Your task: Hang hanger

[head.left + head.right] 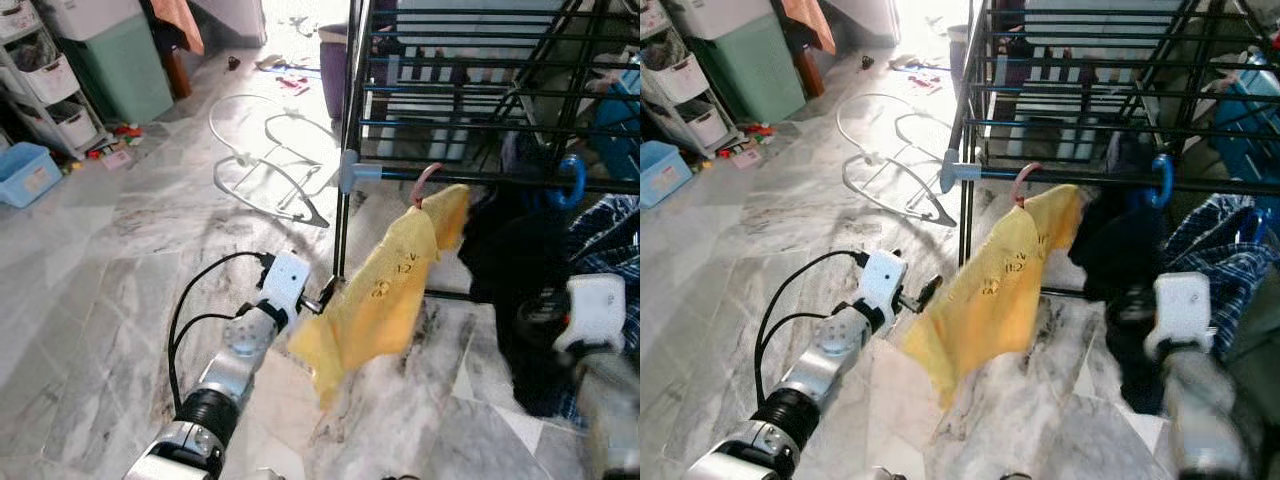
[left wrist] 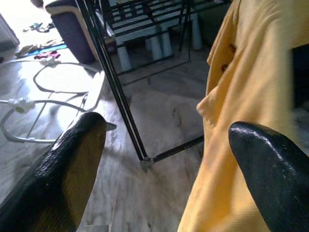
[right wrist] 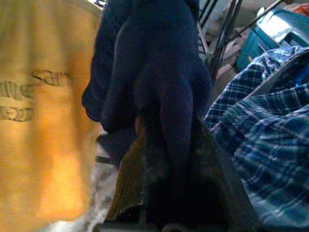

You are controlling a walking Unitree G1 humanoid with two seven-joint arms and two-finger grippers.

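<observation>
I see a grey marble floor [image 1: 120, 250] with dark veining across the room. On it, left of the black rack, lies a white wire frame [image 1: 262, 160] of curved tubes. Far left, a pale blue bin [image 1: 28, 172] sits on the floor beside a white shelving unit [image 1: 45, 85] with drawers, and a green cabinet [image 1: 120, 62] stands next to that. Small bright toys [image 1: 113, 143] lie scattered near the shelves. Further back I can make out a dark purple tub [image 1: 333, 65].
</observation>
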